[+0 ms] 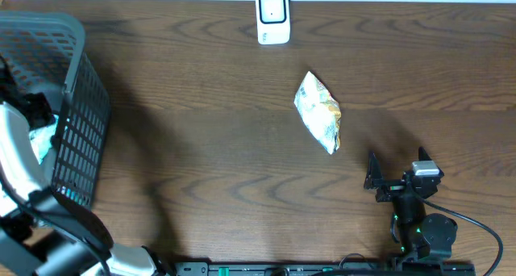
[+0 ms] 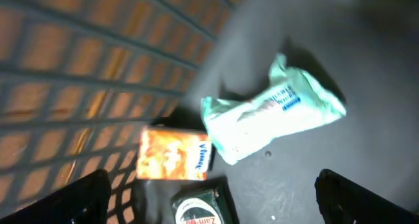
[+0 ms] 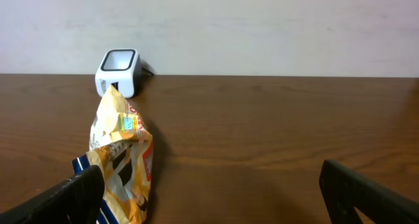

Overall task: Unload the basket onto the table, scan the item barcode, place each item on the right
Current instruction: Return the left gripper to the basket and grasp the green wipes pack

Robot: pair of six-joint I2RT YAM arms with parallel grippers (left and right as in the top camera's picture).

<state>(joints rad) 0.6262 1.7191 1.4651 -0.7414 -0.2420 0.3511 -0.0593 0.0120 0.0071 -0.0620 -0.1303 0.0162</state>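
Right gripper (image 3: pixel 209 185) jaws spread, empty; we note snack bag (image 3: pixel 121 165) just ahead; left gripper (image 2: pixel 213 185) likewise spread, empty, inside basket (image 1: pixel 81 106).

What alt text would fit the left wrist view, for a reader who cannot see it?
A pale green soft plastic packet lies on the floor of the dark grid-walled plastic basket, beside an orange rectangular carton and a dark green packet cut off by the lower edge. The open left claw hangs above them, holding nothing.
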